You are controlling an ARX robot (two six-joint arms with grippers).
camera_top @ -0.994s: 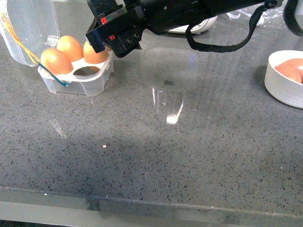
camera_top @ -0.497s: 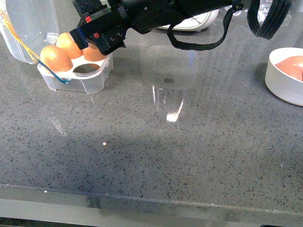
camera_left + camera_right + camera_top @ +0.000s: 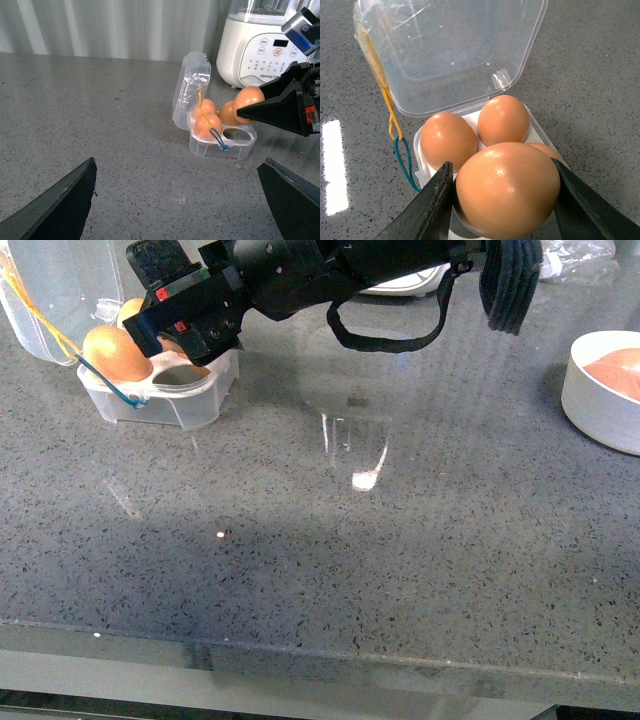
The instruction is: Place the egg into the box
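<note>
My right gripper [image 3: 502,167] is shut on the egg [image 3: 507,190], an orange-brown egg held just above the box [image 3: 420,150]. The box is a clear four-cell case with its lid [image 3: 450,50] open and yellow and blue loops. It holds three brown eggs; one cell [image 3: 175,375] is empty. In the front view the right gripper [image 3: 165,335] hangs over the box [image 3: 190,405] at the far left. The left wrist view shows the egg [image 3: 250,100] above the box [image 3: 220,147]. My left gripper [image 3: 177,162] is open and empty, well short of the box.
A round white bowl [image 3: 600,390] with more brown eggs stands at the far right. A white blender base [image 3: 260,50] stands behind the box. The grey speckled counter's front edge [image 3: 320,650] runs along the bottom of the front view.
My right arm has moved left with the egg, from beside the box's right edge to over the box.
</note>
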